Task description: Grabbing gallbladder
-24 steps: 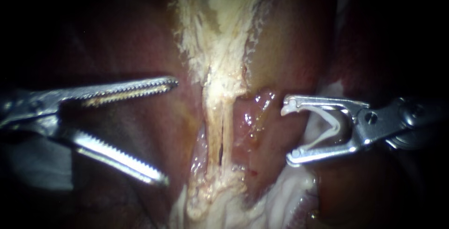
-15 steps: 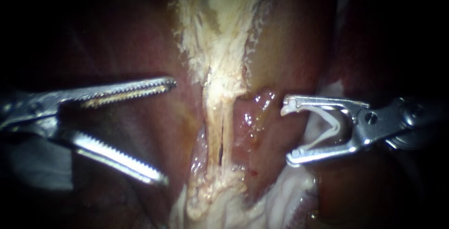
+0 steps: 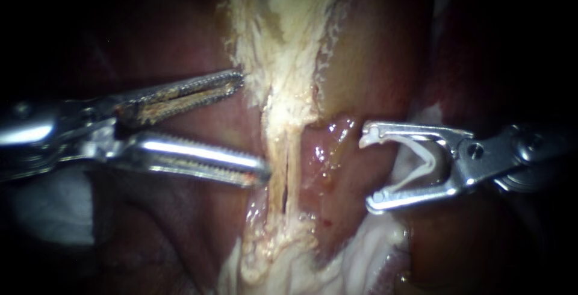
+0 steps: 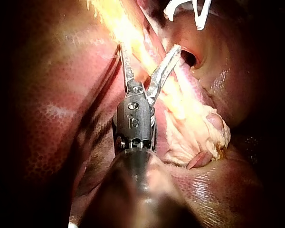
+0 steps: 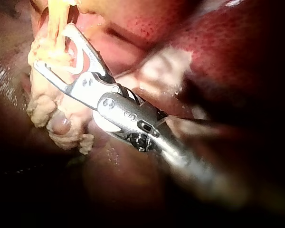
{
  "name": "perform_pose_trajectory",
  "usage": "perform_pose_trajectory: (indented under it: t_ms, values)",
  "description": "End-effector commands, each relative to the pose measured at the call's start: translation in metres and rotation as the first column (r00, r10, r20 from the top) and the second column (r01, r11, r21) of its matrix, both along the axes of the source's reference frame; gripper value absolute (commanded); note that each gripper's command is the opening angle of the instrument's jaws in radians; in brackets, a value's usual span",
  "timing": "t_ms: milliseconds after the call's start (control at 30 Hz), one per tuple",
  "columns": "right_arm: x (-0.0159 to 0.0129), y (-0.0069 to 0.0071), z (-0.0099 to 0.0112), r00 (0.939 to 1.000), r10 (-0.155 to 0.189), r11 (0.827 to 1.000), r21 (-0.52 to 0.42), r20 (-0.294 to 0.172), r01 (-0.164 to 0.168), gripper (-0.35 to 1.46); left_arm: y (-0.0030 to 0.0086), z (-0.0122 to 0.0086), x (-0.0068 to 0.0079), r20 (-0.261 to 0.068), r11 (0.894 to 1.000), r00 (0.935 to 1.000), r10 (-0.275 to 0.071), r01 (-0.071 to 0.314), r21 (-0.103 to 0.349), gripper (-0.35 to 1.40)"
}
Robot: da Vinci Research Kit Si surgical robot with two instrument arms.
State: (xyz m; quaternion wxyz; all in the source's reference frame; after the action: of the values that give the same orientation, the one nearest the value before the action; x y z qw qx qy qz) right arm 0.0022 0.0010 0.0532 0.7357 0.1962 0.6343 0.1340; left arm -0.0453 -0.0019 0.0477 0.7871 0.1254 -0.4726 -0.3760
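The left instrument (image 3: 253, 126), its toothed silver jaws wide apart, has its tips beside the pale yellow stringy gallbladder (image 3: 280, 42) in the middle. The right instrument (image 3: 367, 171) holds a white V-shaped clip (image 3: 421, 162) in its jaws.

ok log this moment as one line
phase: pre-grasp | left instrument: serrated steel jaws open, tips at edge of pale fibrous strand, nothing gripped | right instrument: jaws hold white v-shaped clip

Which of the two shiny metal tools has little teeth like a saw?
The left instrument: its long silver jaws are lined with fine teeth. The right instrument has smooth hooked jaws holding a white V-shaped clip.
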Motion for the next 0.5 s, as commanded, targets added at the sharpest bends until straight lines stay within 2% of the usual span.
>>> perform_pose_trajectory:
  t_ms: [33,200,367,500]
  values:
    - [-0.0001,0.0000,0.0000,1.0000,0.000,1.000,0.000,0.000,0.000,0.59,0.0002,0.0003,-0.0002,-0.007,1.000,1.0000,-0.005,0.005,0.010,0.71]
    - [-0.0001,0.0000,0.0002,1.0000,0.000,1.000,0.000,0.001,0.000,0.59,0.0008,0.0017,-0.0001,-0.043,0.999,0.9989,-0.020,0.022,0.043,0.69]
    - [0.0000,0.0000,0.0002,1.0000,0.000,1.000,0.000,0.001,0.000,0.59,0.0007,0.0029,0.0003,-0.076,0.995,0.9963,-0.040,0.046,0.083,0.62]
    - [0.0000,0.0000,0.0002,1.0000,0.000,1.000,0.000,0.001,0.000,0.59,0.0010,0.0036,0.0004,-0.094,0.989,0.9937,-0.060,0.072,0.127,0.46]
